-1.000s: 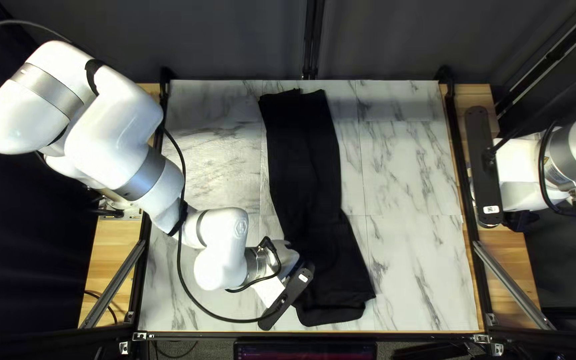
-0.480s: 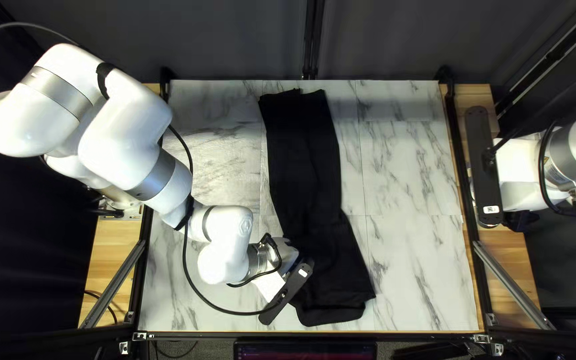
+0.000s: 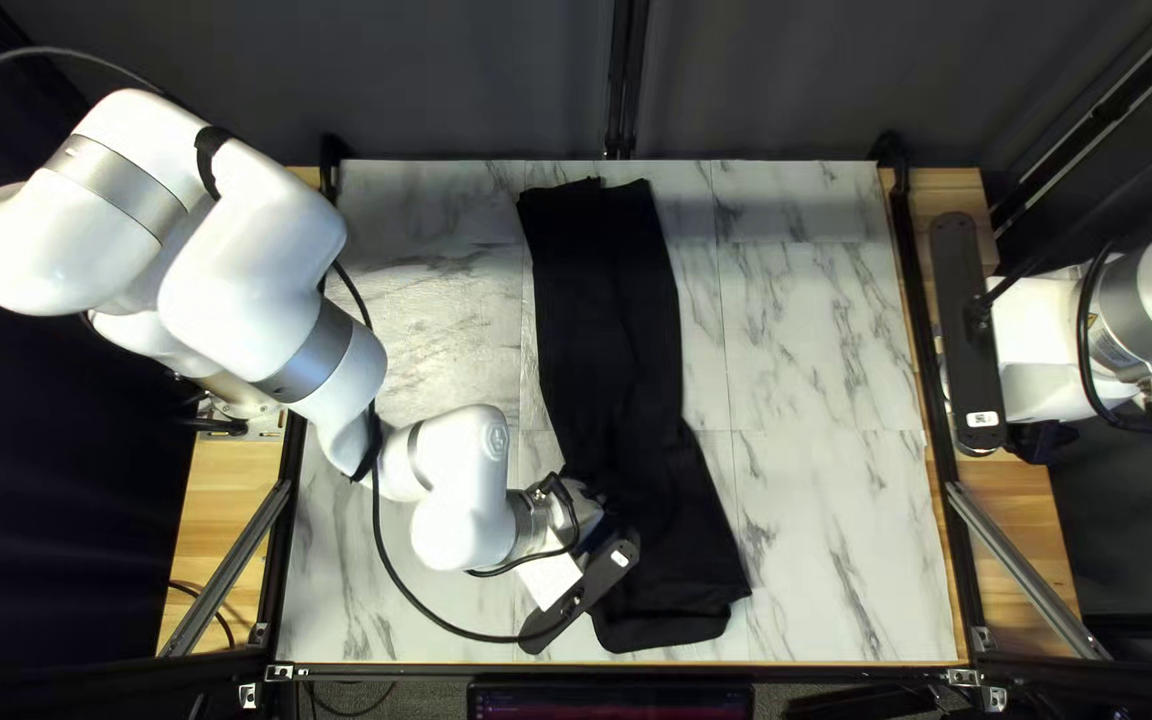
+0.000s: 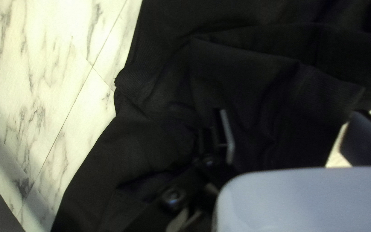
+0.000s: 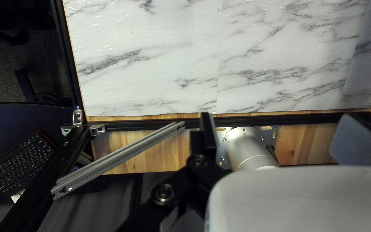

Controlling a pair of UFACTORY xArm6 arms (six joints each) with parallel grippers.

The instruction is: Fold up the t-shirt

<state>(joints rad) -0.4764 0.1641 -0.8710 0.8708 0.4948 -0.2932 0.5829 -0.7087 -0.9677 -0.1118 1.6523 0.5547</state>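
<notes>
The marble table fills the top left view, and the black t-shirt lies along its middle as a long narrow strip. It runs from 12 o'clock at the far edge down to 6 o'clock near the front edge, where it widens and drifts toward 5 o'clock. The left arm reaches in from 9 o'clock and bends low to the shirt's near end. The right arm is parked off the table at 3 o'clock, well apart from the cloth. The left gripper sits at about 7 o'clock of the shirt, against its near left edge, with its fingers spread wide and clamped on nothing. In the left wrist view, rumpled folds of cloth lie ahead of and between those fingers. Black on black makes it hard to say whether any layer sits above the lower finger or all of it lies beneath. The right gripper is also spread apart and empty, looking down at the table's edge and frame. The step in hand looks like taking the near end to fold the strip in half toward 12 o'clock. To do it well, the left gripper should slide one finger under every layer at the hem before pinching, since a partial bite would peel the stack apart. The right arm would best take the matching corner at 5 o'clock so both rise level, travel straight, and lay the hem squarely on the far end.
</notes>
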